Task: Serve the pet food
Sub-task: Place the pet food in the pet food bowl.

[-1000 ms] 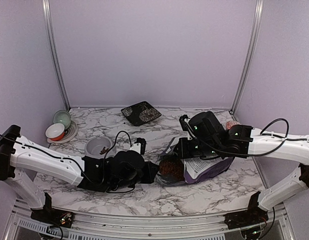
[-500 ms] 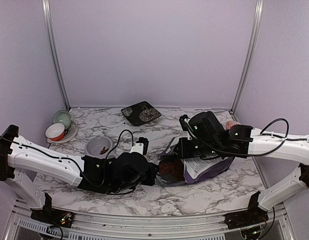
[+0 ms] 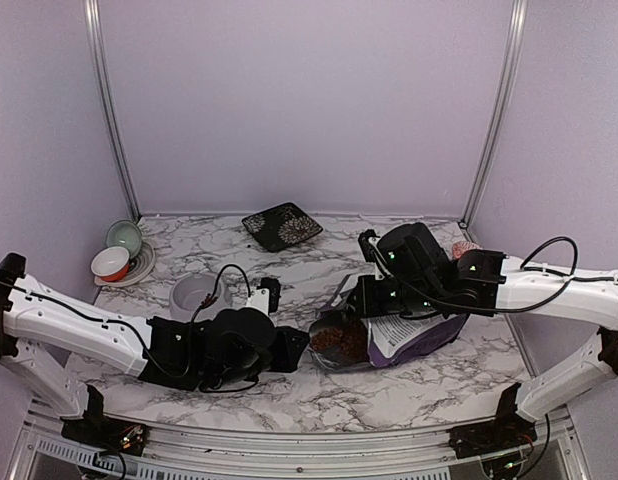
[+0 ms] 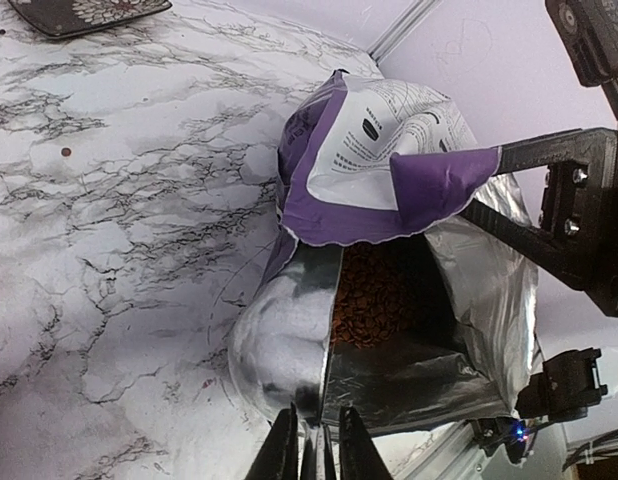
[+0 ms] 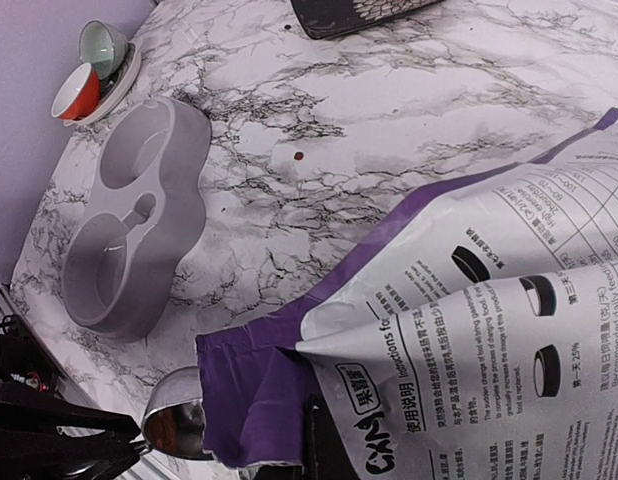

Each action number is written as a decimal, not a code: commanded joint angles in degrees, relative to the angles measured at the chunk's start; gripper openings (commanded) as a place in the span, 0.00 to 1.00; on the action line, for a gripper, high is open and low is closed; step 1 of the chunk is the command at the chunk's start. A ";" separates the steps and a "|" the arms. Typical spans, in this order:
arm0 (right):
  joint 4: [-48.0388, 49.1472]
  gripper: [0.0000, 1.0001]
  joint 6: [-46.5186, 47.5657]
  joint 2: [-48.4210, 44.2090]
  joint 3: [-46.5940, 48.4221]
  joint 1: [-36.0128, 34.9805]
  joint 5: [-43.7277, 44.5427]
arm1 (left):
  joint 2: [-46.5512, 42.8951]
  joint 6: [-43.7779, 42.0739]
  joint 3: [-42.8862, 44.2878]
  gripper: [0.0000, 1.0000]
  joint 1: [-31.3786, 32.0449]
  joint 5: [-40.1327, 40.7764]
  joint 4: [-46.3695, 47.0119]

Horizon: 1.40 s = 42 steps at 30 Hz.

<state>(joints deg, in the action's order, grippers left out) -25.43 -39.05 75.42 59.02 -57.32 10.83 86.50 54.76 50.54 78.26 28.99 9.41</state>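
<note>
The purple-and-white food bag (image 3: 414,335) lies on its side with its foil mouth open to the left. The pet food (image 3: 339,342) shows as a brown heap inside the mouth, also in the left wrist view (image 4: 374,300). My left gripper (image 3: 294,348) is shut on the handle of the shiny metal scoop (image 4: 279,340), whose bowl sits at the lip of the bag's mouth. Something reddish-brown shows inside the scoop (image 5: 174,420). My right gripper (image 3: 361,298) is shut on the bag's upper flap (image 5: 259,390) and holds it up. One black finger (image 5: 324,445) shows under the fold.
The grey double bowl (image 3: 189,290) stands left of the bag, partly behind my left arm, and shows fully in the right wrist view (image 5: 134,230). Stacked cups on a saucer (image 3: 117,255) sit far left. A dark patterned plate (image 3: 282,226) lies at the back. A stray pellet (image 5: 298,156) lies on the marble.
My left arm has drawn back only slightly to the left, and the scoop is still at the bag's mouth. The right arm and bag have not moved.
</note>
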 commanded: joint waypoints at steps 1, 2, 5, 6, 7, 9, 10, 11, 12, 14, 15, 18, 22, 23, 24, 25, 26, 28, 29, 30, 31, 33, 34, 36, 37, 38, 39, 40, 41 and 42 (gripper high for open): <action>1.58 0.00 -0.77 -1.41 0.35 0.54 1.18 | -3.18 4.32 -3.69 0.00 -1.12 -1.43 7.64; 1.75 0.00 -0.77 -1.41 0.29 0.54 1.20 | -3.56 5.27 -4.93 0.00 -1.49 -2.47 9.51; 2.27 0.00 -0.68 -1.50 0.05 0.52 1.05 | -4.63 7.84 -8.08 0.00 -3.16 -5.41 14.97; 2.43 0.00 -0.68 -1.50 0.04 0.52 1.04 | -4.93 8.37 -9.43 0.00 -3.56 -6.19 16.57; 2.63 0.00 -0.64 -1.55 -0.12 0.65 0.99 | -5.20 8.76 -10.37 0.00 -3.89 -6.82 17.90; 2.97 0.00 -0.55 -1.58 -0.09 0.64 0.87 | -5.52 9.56 -11.42 0.00 -4.45 -8.05 19.86; 3.16 0.00 -0.51 -1.67 -0.09 0.71 0.84 | -5.73 10.03 -11.89 0.00 -4.70 -8.48 20.86; 3.38 0.00 -0.46 -1.72 -0.07 0.78 0.73 | -5.85 10.58 -12.47 0.00 -4.88 -9.03 21.76; 3.57 0.00 -0.40 -1.80 -0.08 0.85 0.69 | -5.97 11.03 -13.12 0.00 -5.06 -9.66 23.10; 4.01 0.00 -0.33 -1.98 -0.28 1.06 0.35 | -6.06 11.64 -14.59 0.00 -5.52 -11.43 26.91; 4.26 0.00 -0.33 -2.09 -0.34 1.14 0.29 | -6.14 12.03 -15.42 0.00 -5.75 -12.24 29.03; 5.00 0.00 -0.33 -2.58 -0.74 1.33 0.02 | -6.61 13.23 -17.73 0.00 -6.22 -13.90 33.15; 5.56 0.00 -0.16 -3.36 -1.08 1.87 -0.50 | -7.15 13.12 -19.50 0.00 -6.75 -16.37 36.89; 5.63 0.00 -0.09 -3.57 -1.07 2.09 -0.56 | -7.33 13.28 -19.71 0.00 -6.98 -17.02 37.51; 5.65 0.00 0.00 -3.79 -1.17 2.23 -0.67 | -7.53 13.40 -19.89 0.00 -7.19 -17.68 37.97; 5.69 0.00 0.06 -4.05 -1.20 2.42 -0.78 | -7.78 13.68 -19.99 0.00 -7.36 -18.32 38.48; 5.80 0.00 0.11 -4.25 -1.28 2.66 -0.87 | -8.02 13.99 -20.16 0.00 -7.60 -19.30 38.95; 6.15 0.00 0.24 -4.92 -1.47 3.17 -1.22 | -8.50 15.32 -20.30 0.00 -8.12 -20.92 39.99; 6.27 0.00 0.28 -5.22 -1.62 3.41 -1.39 | -8.73 15.97 -20.43 0.00 -8.39 -21.72 40.33; 6.58 0.00 0.35 -5.54 -1.82 3.64 -1.59 | -9.06 16.72 -20.60 0.00 -8.57 -22.35 40.68; 6.88 0.00 0.45 -5.85 -2.07 3.94 -1.74 | -9.27 17.39 -20.73 0.00 -8.76 -23.05 40.91; 7.26 0.00 0.67 -6.42 -2.36 4.56 -2.23 | -9.39 18.28 -20.75 0.00 -9.27 -24.97 41.62; 7.38 0.00 0.83 -6.69 -2.49 4.89 -2.42 | -9.21 18.48 -20.53 0.00 -9.61 -26.49 41.95; 7.41 0.00 1.34 -7.30 -2.55 5.62 -2.64 | -9.00 18.54 -19.79 0.00 -9.86 -28.76 42.02; 7.35 0.00 1.75 -7.61 -2.55 5.93 -2.65 | -8.98 18.68 -19.56 0.00 -9.88 -29.35 42.01; 7.33 0.00 2.09 -7.91 -2.53 6.36 -2.66 | -8.96 18.94 -19.48 0.00 -9.88 -29.75 42.08; 7.26 0.00 2.47 -8.24 -2.47 6.85 -2.69 | -8.86 19.05 -19.39 0.00 -9.92 -30.41 42.20; 7.16 0.00 2.87 -8.58 -2.41 7.21 -2.78 | -8.69 19.01 -19.24 0.00 -10.03 -31.36 42.26; 7.07 0.00 3.26 -8.92 -2.33 7.55 -2.75 | -8.56 19.03 -19.06 0.00 -10.13 -32.19 42.27; 7.06 0.00 3.60 -9.23 -2.33 7.85 -2.74 | -8.44 18.98 -18.92 0.00 -10.21 -32.71 42.27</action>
<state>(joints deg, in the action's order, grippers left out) -21.41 -37.34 69.17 55.96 -51.64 6.26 78.65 73.21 29.95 68.49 0.73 47.90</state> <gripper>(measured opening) 0.005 0.140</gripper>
